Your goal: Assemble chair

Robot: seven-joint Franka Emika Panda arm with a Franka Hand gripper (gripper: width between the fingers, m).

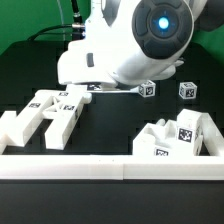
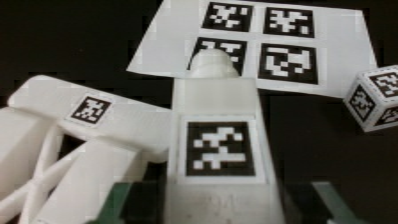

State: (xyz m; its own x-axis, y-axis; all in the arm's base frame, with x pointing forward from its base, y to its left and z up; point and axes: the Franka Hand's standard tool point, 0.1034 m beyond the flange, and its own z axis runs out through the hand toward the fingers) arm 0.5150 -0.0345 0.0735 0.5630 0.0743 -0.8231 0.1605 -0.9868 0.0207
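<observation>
- chair's nowhere near built, it's just loose white tagged pieces lying around on the black desk (image 1: 110,128)
- exterior view: left bunch of chair pieces (image 1: 45,115) sits at roughly 8 o'clock, right heap of chair pieces (image 1: 175,135) at about 4 o'clock, well apart from each other
- small tagged cubes (image 1: 148,89) at around 2 o'clock, near each other but not touching
- the arm (image 1: 130,40) fills 12 o'clock and blocks the pincer in that view
- long white border rail (image 1: 110,166) runs across 6 o'clock
- wrist view: pincer (image 2: 217,200) is closed, with the dark fingers (image 2: 121,200) either side of a long chair piece (image 2: 217,120). Looks like contact on both sides, but it's murky down there so can't swear to it
- that piece's far end points at the marker board (image 2: 249,40), and a tagged slab (image 2: 80,105) lies just beside it
</observation>
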